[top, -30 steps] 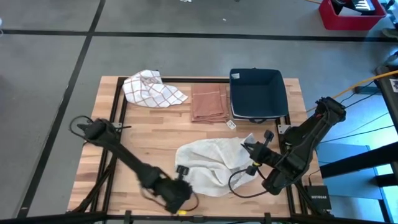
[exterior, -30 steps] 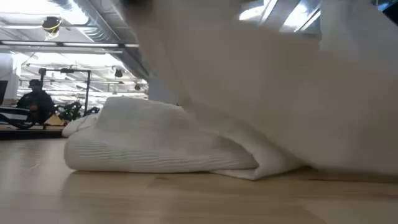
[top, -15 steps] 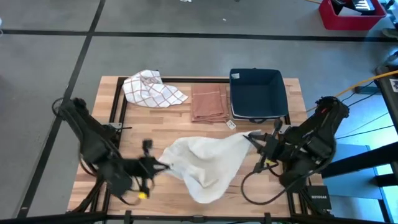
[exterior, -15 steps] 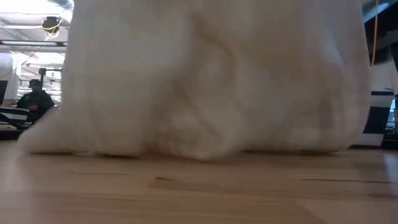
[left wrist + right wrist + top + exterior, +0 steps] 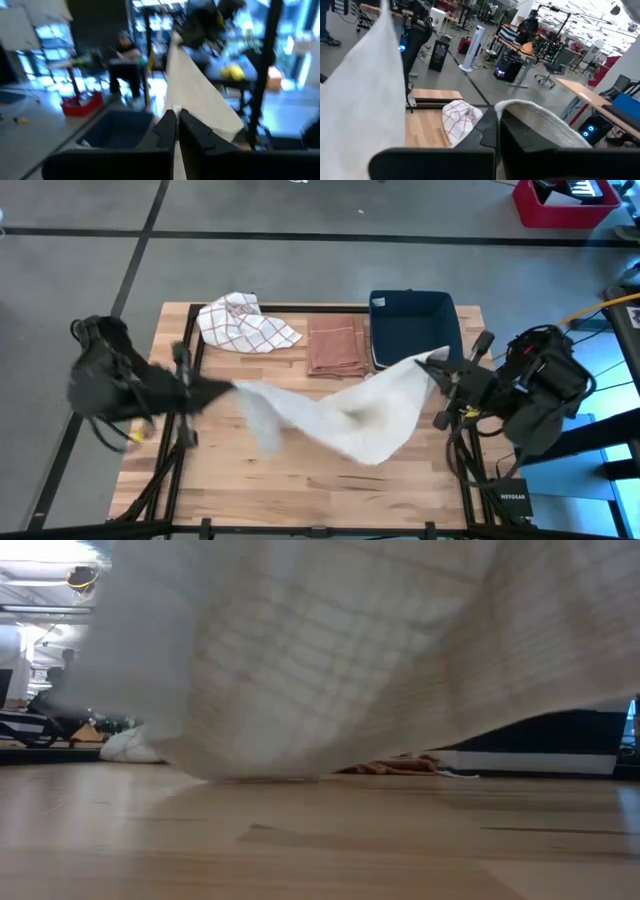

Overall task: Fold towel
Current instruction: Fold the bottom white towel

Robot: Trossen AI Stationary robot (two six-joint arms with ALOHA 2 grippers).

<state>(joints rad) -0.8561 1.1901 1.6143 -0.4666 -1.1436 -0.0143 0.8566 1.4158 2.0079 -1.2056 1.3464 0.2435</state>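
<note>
Two arms stretch a white towel (image 5: 345, 415) in the air across the middle of the bench (image 5: 300, 480), the left gripper (image 5: 215, 390) clamped on one corner near the left edge and the right gripper (image 5: 440, 370) clamped on the opposite corner near the right edge. The cloth sags between them, so even tension and level corners seem needed before laying it flat. The navy bin (image 5: 412, 328) at the back right corner appears empty.
</note>
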